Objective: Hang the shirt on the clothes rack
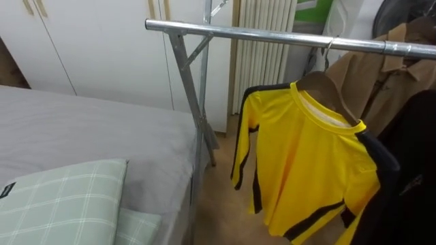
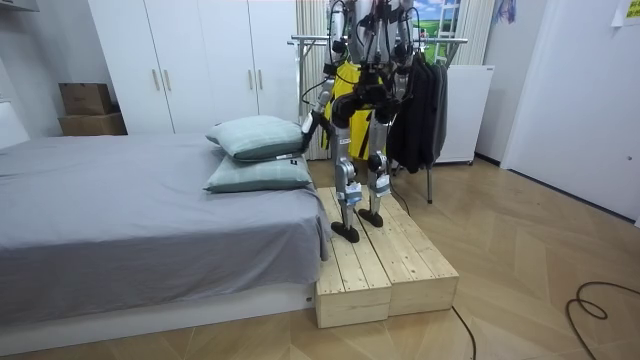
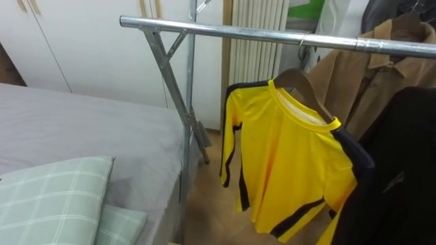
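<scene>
Left hand (image 2: 311, 124) hangs low by the pillows (image 2: 258, 137), open and empty. Yellow shirt (image 1: 306, 163) is on a wooden hanger (image 1: 325, 87) hooked over the rail (image 1: 238, 33), above and to the right of that hand, well apart. Brown jacket (image 1: 371, 82) and black garment (image 1: 409, 184) hang further right. Robot stands on a wooden platform (image 2: 400, 265) beside the bed (image 1: 82, 129).

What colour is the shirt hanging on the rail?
Yellow shirt, black stripes and trim; shows best in the left eye view.

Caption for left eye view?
Yellow black-trimmed shirt on wooden hanger hangs from silver metal rail beside grey bed.
</scene>
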Tool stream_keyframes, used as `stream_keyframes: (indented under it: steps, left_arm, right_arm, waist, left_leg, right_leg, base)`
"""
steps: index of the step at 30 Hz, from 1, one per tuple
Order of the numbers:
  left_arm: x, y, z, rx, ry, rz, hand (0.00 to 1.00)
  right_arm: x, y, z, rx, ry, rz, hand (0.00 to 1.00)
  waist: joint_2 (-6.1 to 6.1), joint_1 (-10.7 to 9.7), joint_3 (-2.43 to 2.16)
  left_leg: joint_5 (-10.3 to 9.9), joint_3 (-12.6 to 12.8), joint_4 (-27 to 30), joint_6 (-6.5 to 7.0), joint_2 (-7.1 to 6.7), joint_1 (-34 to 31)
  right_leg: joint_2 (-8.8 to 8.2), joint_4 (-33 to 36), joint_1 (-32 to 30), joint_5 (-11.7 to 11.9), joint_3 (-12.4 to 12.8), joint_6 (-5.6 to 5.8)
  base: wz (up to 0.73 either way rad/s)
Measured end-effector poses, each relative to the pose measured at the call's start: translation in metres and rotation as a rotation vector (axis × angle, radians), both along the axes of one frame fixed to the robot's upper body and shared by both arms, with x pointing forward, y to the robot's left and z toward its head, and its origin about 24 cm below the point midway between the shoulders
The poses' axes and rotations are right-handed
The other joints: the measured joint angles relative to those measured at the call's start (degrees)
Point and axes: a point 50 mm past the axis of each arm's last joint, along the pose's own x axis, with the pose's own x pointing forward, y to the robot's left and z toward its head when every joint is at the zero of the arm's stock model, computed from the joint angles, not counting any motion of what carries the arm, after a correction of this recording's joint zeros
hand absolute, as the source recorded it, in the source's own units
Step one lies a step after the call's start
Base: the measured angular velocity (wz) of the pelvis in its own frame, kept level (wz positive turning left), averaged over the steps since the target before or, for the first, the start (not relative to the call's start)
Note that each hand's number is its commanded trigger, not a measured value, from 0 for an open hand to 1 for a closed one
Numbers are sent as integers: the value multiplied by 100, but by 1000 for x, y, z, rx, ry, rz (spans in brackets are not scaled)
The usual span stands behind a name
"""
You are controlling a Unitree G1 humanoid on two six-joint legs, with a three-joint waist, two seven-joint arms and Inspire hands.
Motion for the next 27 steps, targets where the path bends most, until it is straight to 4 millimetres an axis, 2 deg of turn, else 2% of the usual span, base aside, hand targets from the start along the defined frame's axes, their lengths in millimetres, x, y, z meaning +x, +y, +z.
stream_keyframes:
  steps: [13,27]
  left_arm:
    - [-1,0,-1,-40,7,12,0]
    - [-2,0,-1,-46,7,25,0]
  right_arm:
    - [-2,-1,-1,8,26,-18,0]
    - [-4,-2,-1,11,38,-50,0]
  waist:
    - [28,4,-4]
    - [33,1,-11]
  left_leg:
    - [1,-80,-4,0,-17,7]
    - [0,-131,11,1,-17,17]
  right_leg:
    - [-67,-12,32,-49,-90,-1]
    - [-50,-10,68,-62,-133,-10]
  base:
    - [3]
    - [1]
